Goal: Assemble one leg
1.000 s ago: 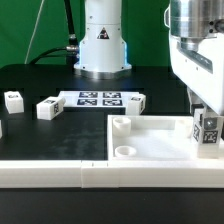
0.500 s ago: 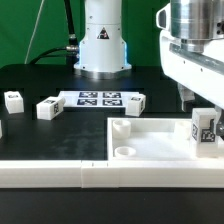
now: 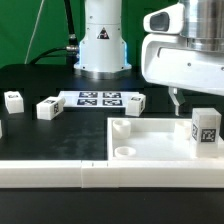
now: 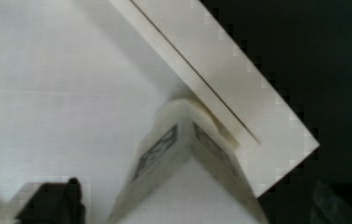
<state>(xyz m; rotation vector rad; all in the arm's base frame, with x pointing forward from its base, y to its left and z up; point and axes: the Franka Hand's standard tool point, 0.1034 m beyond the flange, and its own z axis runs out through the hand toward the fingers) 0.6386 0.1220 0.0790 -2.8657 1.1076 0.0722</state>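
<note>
The leg (image 3: 206, 127), a small white post with a black-and-white tag on its face, stands upright in the corner of the large white panel (image 3: 150, 142) at the exterior view's right. My gripper (image 3: 193, 98) hangs directly above it, clear of the leg. One dark finger (image 3: 176, 99) shows. In the wrist view the leg (image 4: 187, 160) sits in the panel's corner (image 4: 57, 90), its top between my spread fingers, with both fingertips (image 4: 52, 203) visible. The gripper (image 4: 191, 208) is open and empty.
Three more tagged white legs lie on the black table: one at far left (image 3: 12, 100), one beside it (image 3: 47, 108), one by the marker board's right end (image 3: 135, 102). The marker board (image 3: 98, 98) lies before the robot base (image 3: 100, 45). A white rail (image 3: 50, 172) runs along the front.
My gripper has let go of the leg and opened wider. The leg stays standing in the panel's corner.
</note>
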